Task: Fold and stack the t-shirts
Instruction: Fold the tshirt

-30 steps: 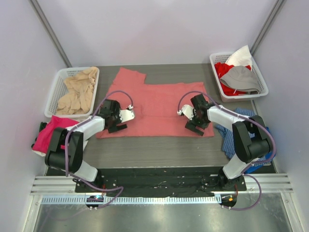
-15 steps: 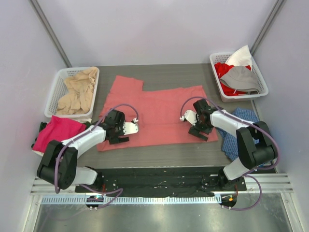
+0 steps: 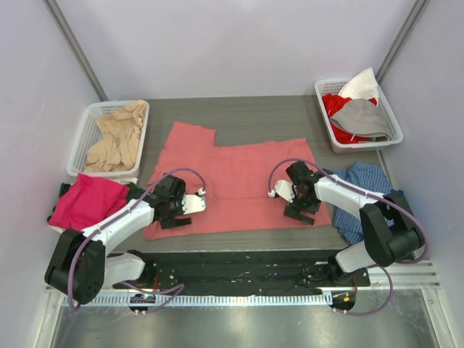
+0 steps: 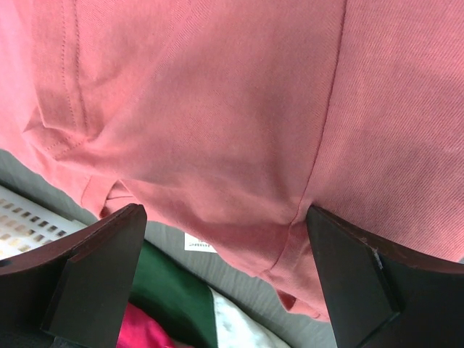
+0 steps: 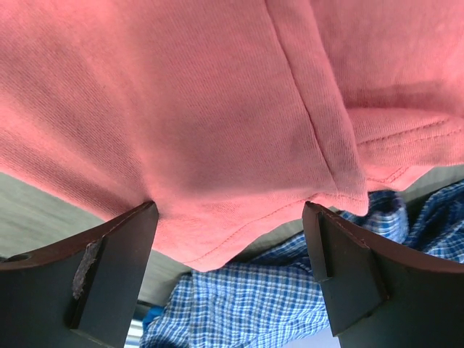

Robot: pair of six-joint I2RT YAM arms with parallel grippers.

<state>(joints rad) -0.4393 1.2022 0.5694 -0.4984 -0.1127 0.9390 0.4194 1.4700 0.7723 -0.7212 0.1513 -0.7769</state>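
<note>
While the salmon-red t-shirt (image 3: pixel 235 181) lies spread flat across the middle of the table (image 3: pixel 254 112), one sleeve reaching toward the far left, both arms are bent low over its near edge. The left gripper (image 3: pixel 174 210) sits over the near left corner with its jaws wide apart and nothing between them but the cloth below. The right gripper (image 3: pixel 299 203) sits over the near right part, its jaws likewise spread and holding nothing. Whether any fingertip presses on the fabric cannot be told.

Clutter crowds both corners. At the right, a blue checked cloth (image 3: pixel 362 185) lies against the shirt's side hem. The right wrist view shows that hem (image 5: pixel 239 239) meeting the checks right between the fingers (image 5: pixel 109 268); which cloth lies on top there cannot be told. At the left, a magenta-pink t-shirt (image 3: pixel 87 199) is bunched at the table's edge with a dark green cloth (image 4: pixel 170 297) beside it. The left wrist view shows that green cloth, a white label (image 4: pixel 197 244) and a strip of bare table just past the shirt's hem.

A white basket (image 3: pixel 81 138) at the far left holds a crumpled beige t-shirt (image 3: pixel 116 138). A second basket (image 3: pixel 391 116) at the far right holds a grey hat over a red cloth (image 3: pixel 337 109), with a white cloth (image 3: pixel 361 85) draped on its far rim.
</note>
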